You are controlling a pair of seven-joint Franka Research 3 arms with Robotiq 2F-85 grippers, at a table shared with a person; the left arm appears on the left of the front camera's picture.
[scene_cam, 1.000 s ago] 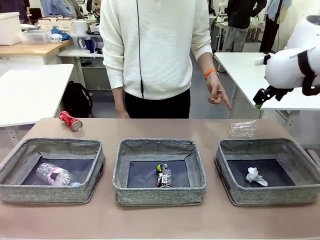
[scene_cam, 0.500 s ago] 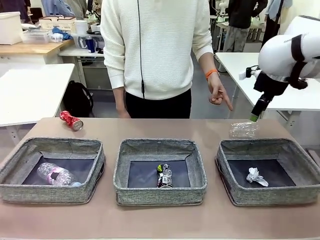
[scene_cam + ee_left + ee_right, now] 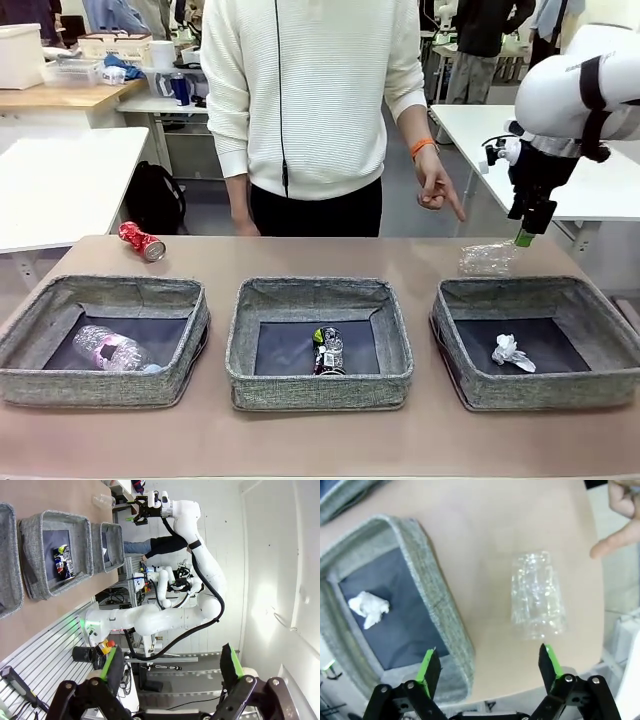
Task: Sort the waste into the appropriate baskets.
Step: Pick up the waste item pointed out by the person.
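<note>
Three grey baskets stand in a row: left (image 3: 100, 388), middle (image 3: 320, 390), right (image 3: 550, 392). A clear bottle (image 3: 112, 350) lies in the left one, a dark can (image 3: 327, 351) in the middle one, a white paper wad (image 3: 512, 352) in the right one. On the table behind them lie a red can (image 3: 141, 242) at far left and a clear plastic cup (image 3: 487, 259) on its side at far right. My right gripper (image 3: 525, 236) hangs open well above the table near the cup (image 3: 538, 596), fingers pointing down, beside the right basket's wall (image 3: 437, 600). My left gripper (image 3: 172, 660) is open and holds nothing.
A person in a white sweater stands at the far edge; one hand (image 3: 437, 190) points down toward the cup, its finger (image 3: 615, 540) close to it. The table edge runs just beyond the cup. White tables stand to both sides behind.
My right arm has swung in from the right and turned its gripper downward, still moving near the clear cup. Waste, baskets and the pointing hand have stayed put.
</note>
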